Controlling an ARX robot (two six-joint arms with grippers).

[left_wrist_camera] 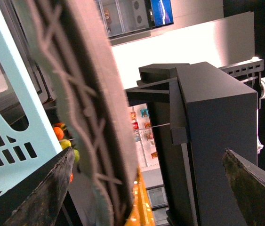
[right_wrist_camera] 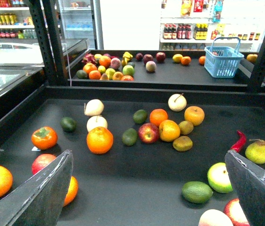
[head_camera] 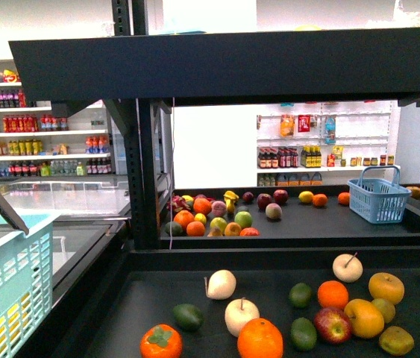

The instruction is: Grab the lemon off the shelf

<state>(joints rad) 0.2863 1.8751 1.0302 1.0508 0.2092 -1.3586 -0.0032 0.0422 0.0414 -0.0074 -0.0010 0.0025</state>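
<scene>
The shelf (head_camera: 146, 179) is a black rack, and its near tray (right_wrist_camera: 137, 188) holds scattered fruit. Several yellow fruits lie there: an oval yellow-orange one (head_camera: 364, 318) (right_wrist_camera: 169, 130) beside a red apple, and a rounder one with a stem (head_camera: 386, 287) (right_wrist_camera: 194, 115). A small yellow fruit (head_camera: 306, 197) (right_wrist_camera: 177, 58) sits on the far tray. I cannot tell which is the lemon. My right gripper (right_wrist_camera: 148, 155) hangs open above the near tray's front, empty. My left gripper (left_wrist_camera: 148, 151) is open and empty beside a light teal basket (left_wrist_camera: 10, 127), facing a black shelf post (left_wrist_camera: 207, 141).
The teal basket (head_camera: 8, 283) stands left of the rack. A blue basket (head_camera: 378, 198) sits on the far tray at the right. Oranges, apples, avocados, a lime (right_wrist_camera: 197, 191) and a pear (right_wrist_camera: 258, 151) crowd the near tray. White shelves of bottles line the back.
</scene>
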